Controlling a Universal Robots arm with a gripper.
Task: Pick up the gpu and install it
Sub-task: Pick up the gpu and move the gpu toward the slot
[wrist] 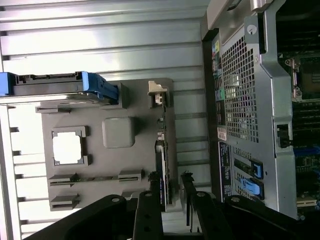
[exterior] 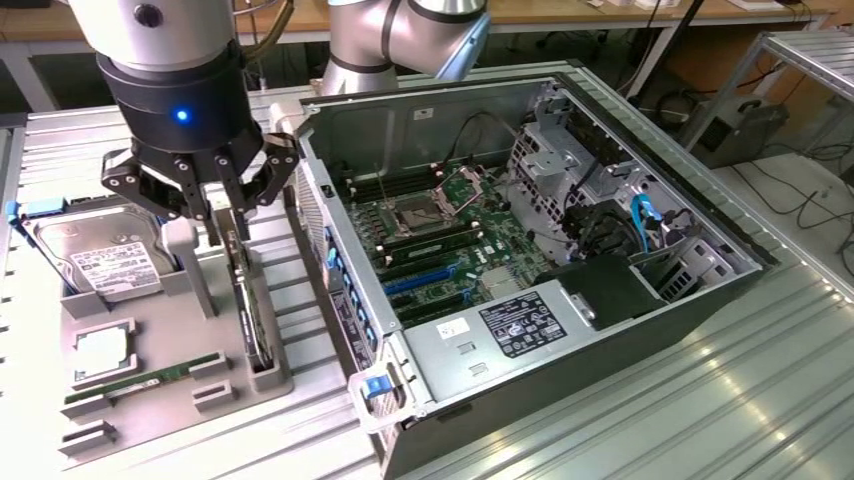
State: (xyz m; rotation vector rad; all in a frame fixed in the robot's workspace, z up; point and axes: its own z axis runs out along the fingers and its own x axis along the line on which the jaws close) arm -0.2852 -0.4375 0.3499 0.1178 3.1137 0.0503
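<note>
You will find the gripper (exterior: 223,215) over the gpu (exterior: 251,320) (upright in its gray tray (exterior: 187,325)), fingers parted astride it, clamping nothing.

We see a black claw (exterior: 224,212) upper left, a black gpu (exterior: 250,320), a grey tray (exterior: 167,340), a silver, white-labelled hard drive (exterior: 100,262), a green RAM stick (exterior: 140,383) lower left, and a green motherboard (exterior: 501,245) with blue slots (exterior: 420,280).

Open computer case (exterior: 534,250), grey parts tray (exterior: 167,325) with hard drive (exterior: 107,258), CPU (exterior: 100,350), RAM stick (exterior: 140,380)
</note>
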